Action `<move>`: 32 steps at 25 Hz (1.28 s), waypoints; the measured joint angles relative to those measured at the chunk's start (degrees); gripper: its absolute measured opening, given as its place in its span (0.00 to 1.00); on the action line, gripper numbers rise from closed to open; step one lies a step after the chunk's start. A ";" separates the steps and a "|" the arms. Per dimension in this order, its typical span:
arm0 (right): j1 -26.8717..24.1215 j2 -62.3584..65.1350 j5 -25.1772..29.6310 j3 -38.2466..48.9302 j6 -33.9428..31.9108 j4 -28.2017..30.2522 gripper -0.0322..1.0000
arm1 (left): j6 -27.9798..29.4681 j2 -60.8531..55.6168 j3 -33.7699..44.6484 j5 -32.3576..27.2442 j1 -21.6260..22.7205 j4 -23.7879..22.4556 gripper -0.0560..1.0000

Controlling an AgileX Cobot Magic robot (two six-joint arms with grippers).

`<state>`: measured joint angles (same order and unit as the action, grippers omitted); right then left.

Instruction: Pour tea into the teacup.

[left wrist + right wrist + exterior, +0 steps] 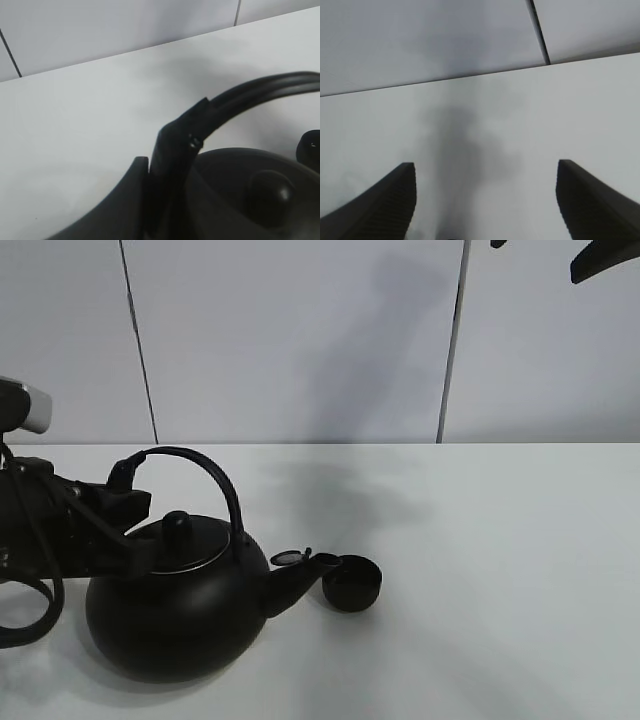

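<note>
So the left end effector (122, 483) is clamped tight on the kettle's arched handle (205, 475), down at the handle's left end near where it meets the body; in the left wrist view you can see the fingers (172, 150) pinching that black bar with the lid knob (267, 192) just below. The right end effector (485, 200) is spread wide with nothing between its fingers, hanging over bare table (520, 115), and only a bit of it pokes in at the top right corner of the high view. The kettle (175, 615) sits on the white table toward the left, its spout (295, 580) pointing right, so its long axis runs left to right. The teacup (352, 583) sits upright, mouth up, just beside the spout tip, touching or nearly so, can't tell which. No readable brand, label or writing on anything.
</note>
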<state>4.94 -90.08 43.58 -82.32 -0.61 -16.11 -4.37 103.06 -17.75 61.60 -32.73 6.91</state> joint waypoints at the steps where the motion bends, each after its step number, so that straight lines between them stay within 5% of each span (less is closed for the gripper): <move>1: 0.00 0.00 0.00 0.00 0.00 0.00 0.55 | 0.06 -0.02 0.14 0.07 0.00 0.00 0.16; 11: 0.00 0.00 0.00 0.00 0.00 0.00 0.55 | 1.91 -0.69 0.24 3.30 0.05 -0.47 0.31; 22: 0.00 0.00 0.00 0.00 0.00 -0.18 0.55 | 3.81 -1.77 6.44 3.74 0.05 -1.37 0.33; 32: 0.00 0.00 0.00 0.00 0.00 -0.18 0.55 | 8.32 -18.83 10.63 3.74 0.05 -2.71 0.40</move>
<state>4.94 -90.08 43.58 -82.32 -0.61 -16.29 3.95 84.23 -7.12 65.34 -32.68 4.19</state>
